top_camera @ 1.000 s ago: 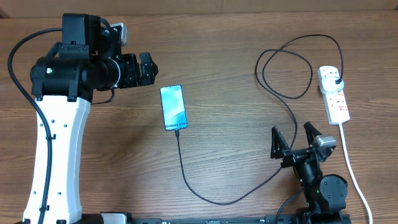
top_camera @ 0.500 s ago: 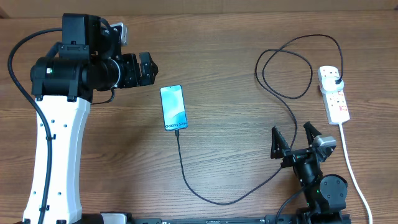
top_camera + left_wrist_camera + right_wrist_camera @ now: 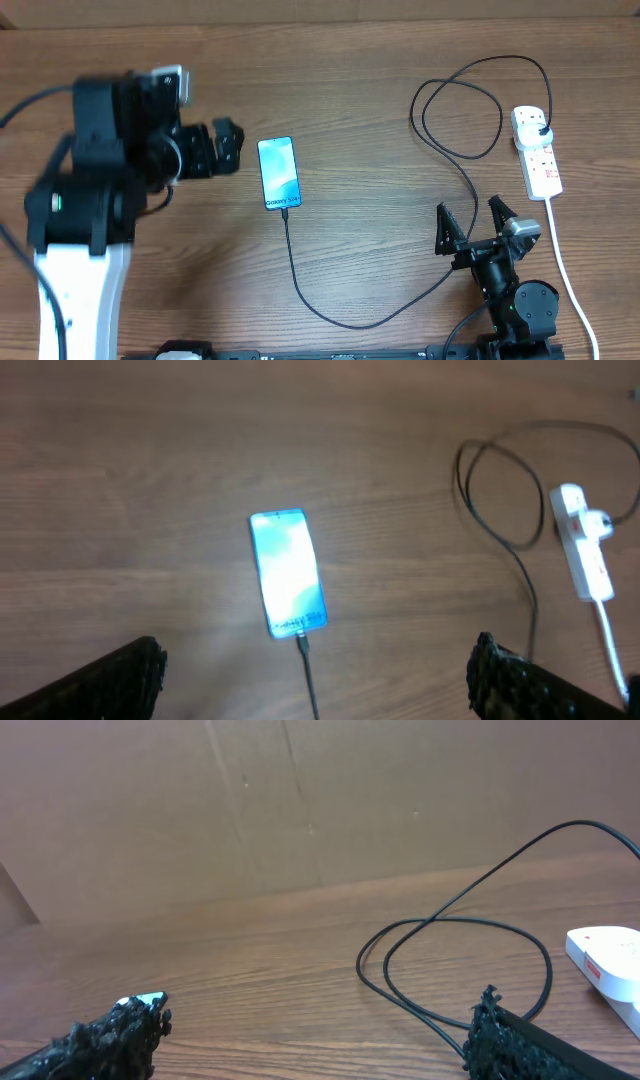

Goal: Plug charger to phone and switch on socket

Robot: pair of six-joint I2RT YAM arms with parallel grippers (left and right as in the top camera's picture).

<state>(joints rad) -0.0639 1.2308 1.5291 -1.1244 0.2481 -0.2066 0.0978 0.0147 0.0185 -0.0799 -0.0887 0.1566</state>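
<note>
Black thin charger cable joins the lit blue-screened phone at centre to the white power strip at far right; left gripper and right gripper gape empty, the left having just shifted nearer, so plugging appears done.

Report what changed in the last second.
The left arm swung, drawing the left gripper back toward its base, jaws open and empty. Nothing was grasped or released. The phone, charger, socket and right gripper stayed put.
</note>
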